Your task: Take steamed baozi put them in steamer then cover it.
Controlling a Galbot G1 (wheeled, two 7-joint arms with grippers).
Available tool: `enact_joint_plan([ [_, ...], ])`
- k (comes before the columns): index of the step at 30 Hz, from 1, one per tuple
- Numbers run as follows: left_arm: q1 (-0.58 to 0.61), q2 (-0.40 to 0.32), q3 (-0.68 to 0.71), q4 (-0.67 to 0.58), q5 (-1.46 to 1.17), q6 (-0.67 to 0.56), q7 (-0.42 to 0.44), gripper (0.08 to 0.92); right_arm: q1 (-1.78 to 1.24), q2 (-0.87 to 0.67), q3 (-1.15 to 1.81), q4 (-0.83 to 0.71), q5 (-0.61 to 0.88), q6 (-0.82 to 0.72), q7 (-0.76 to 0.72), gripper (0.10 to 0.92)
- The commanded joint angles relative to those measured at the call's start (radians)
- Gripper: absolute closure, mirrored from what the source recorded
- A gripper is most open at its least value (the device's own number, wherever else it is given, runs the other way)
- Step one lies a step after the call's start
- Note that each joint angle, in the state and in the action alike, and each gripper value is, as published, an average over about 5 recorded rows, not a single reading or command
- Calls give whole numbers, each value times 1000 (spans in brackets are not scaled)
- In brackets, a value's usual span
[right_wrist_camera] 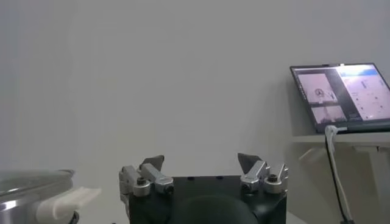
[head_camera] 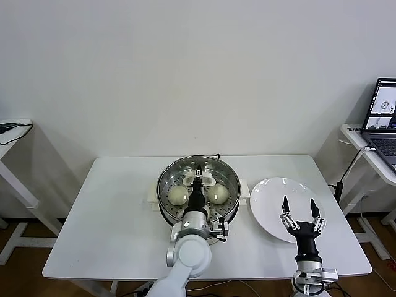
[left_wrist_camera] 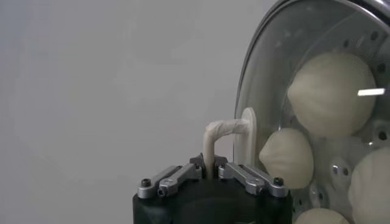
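The steel steamer (head_camera: 164, 185) stands mid-table with the clear glass cover (head_camera: 218, 171) lying on it. Two baozi (head_camera: 177, 196) (head_camera: 217, 193) show through the glass in the head view; the left wrist view shows several baozi (left_wrist_camera: 332, 91) behind the cover (left_wrist_camera: 268, 73). My left gripper (head_camera: 197, 179) reaches over the cover's middle and is shut on the cover's white handle (left_wrist_camera: 222, 129), which stands pinched between the jaws of the left gripper (left_wrist_camera: 209, 165). My right gripper (head_camera: 301, 208) hovers open above the white plate (head_camera: 269, 189), nothing between its fingers; its jaws stand wide apart in the right wrist view (right_wrist_camera: 201, 163).
The plate sits just right of the steamer and holds nothing. A white side handle of the pot base (right_wrist_camera: 67, 201) juts toward the right arm. A laptop (head_camera: 385, 114) rests on a side table at far right; another side table (head_camera: 12, 133) stands at far left.
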Motion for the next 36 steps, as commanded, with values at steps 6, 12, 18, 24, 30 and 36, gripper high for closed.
enact_joint_plan([
  [6,98,66,45,-167,-19,-5,-4,615,7,-3,-2,-8,1,0,0,203],
  [12,175,142,39,-304,-57,-5,-32,442,9,-7,-1,-14,3,1,0,203],
  [18,305,178,-108,-503,-218,-46,-140,268,8,-13,1,-9,11,-6,0,203],
  [24,457,168,-429,-637,-837,-190,-302,181,2,-23,3,49,24,-78,-13,203],
  [30,504,113,-714,-559,-1320,-331,-330,177,-6,-37,13,146,27,-171,-42,203],
  [36,546,75,-763,-479,-1374,-460,-302,177,3,-50,6,205,23,-230,-46,203],
])
